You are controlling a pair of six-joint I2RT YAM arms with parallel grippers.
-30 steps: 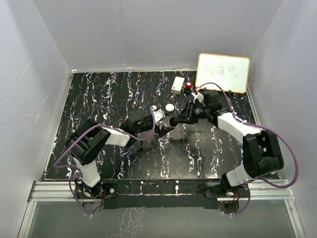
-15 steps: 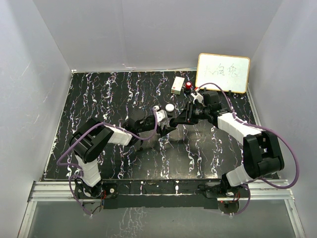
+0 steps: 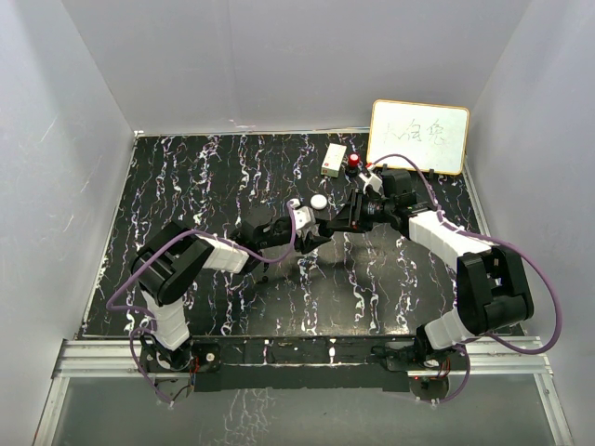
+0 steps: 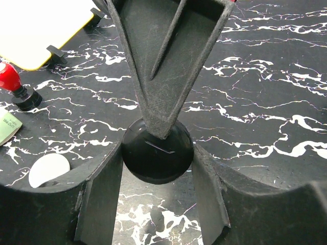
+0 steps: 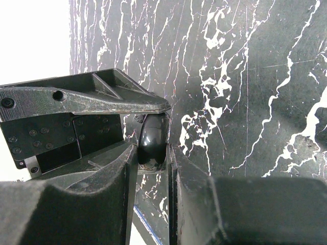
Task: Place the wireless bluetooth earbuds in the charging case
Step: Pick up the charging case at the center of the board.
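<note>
The charging case (image 4: 157, 164) is a glossy black round puck held well above the table mid-scene (image 3: 321, 228). My right gripper (image 5: 152, 153) is shut on it, pinching its flat faces, so the case (image 5: 152, 139) shows edge-on there. My left gripper (image 4: 157, 155) comes from the opposite side, its two fingers touching the case's round rim on both sides. A finger of the right gripper (image 4: 163, 76) lies over the case's top in the left wrist view. In the top view both grippers (image 3: 314, 229) (image 3: 327, 225) meet tip to tip. The two tiny black earbuds are out of view.
A white round puck (image 3: 319, 201) (image 4: 48, 169) lies just behind the grippers. Farther back stand a red-capped button (image 3: 354, 163) (image 4: 10, 76), a small white box (image 3: 333, 160) and a yellow-framed whiteboard (image 3: 418, 137). Grey walls enclose the black marbled table (image 3: 204, 186).
My left gripper has moved right, toward the right gripper, until its fingers bracket the case. The right arm has barely moved.
</note>
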